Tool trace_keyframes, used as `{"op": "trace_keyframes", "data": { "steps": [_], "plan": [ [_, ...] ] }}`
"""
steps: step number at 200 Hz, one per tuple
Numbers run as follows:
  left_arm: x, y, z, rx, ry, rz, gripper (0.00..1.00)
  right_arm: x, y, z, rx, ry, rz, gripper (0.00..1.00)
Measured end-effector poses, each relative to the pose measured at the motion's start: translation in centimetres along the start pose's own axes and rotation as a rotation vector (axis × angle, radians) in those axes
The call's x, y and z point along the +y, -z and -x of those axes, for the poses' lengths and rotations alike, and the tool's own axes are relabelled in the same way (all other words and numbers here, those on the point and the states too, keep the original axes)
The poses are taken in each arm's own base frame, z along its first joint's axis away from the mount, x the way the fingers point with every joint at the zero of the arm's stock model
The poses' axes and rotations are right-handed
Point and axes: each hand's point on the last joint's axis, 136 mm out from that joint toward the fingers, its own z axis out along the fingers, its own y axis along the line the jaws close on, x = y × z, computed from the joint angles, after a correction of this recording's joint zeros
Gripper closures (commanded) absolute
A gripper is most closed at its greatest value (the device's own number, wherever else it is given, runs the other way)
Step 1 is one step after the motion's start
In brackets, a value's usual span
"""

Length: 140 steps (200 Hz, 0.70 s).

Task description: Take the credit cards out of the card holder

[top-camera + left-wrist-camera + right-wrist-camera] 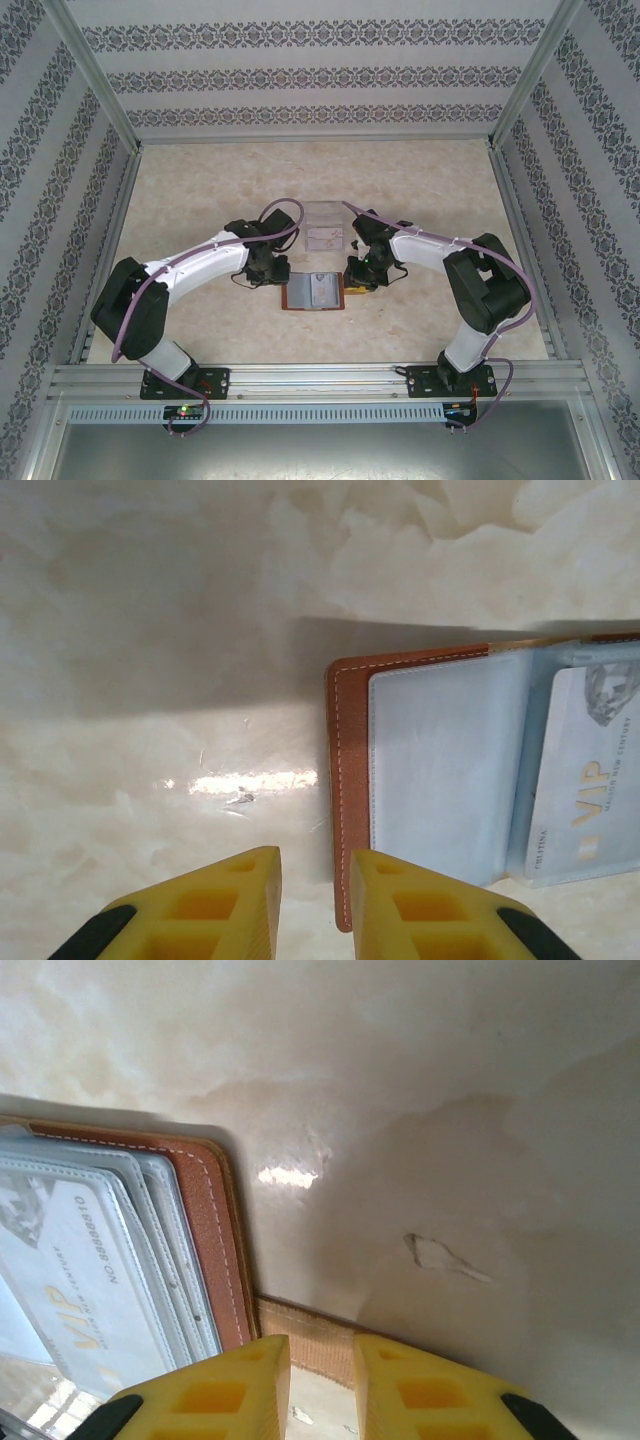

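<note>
Beside card holder (312,291), fingers (200,905) barely apart.

High rear camera; close wrist cameras share card holder (345,780)

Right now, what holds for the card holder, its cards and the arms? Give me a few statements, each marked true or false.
1. The card holder lies open. True.
2. A VIP card sits in one of its clear sleeves. True.
3. The left gripper has its jaws clamped on a card. False: the jaws stand slightly apart and empty, beside the holder's brown edge.
4. The clear box sits nearer the arm bases than the holder. False: it lies beyond the holder.
</note>
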Motion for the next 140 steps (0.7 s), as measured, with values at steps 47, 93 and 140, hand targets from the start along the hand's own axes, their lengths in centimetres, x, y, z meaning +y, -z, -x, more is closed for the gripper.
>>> {"op": "trace_keyframes", "data": {
  "steps": [47, 93, 140],
  "plan": [
    [-3.2, 0.2, 1.2, -0.007, 0.017, -0.190, 0.74, 1.0, 0.2, -0.2, 0.000, -0.017, 0.020, 0.74],
    [-7.0, -1.3, 1.7, 0.038, 0.050, -0.392, 0.71, 3.4, 0.5, 0.3, -0.014, 0.000, 0.090, 0.74],
    [-8.9, -2.6, 1.6, 0.086, 0.084, -0.496, 0.69, 4.4, 0.2, 0.8, -0.016, -0.006, 0.128, 0.74]
  ]
}}
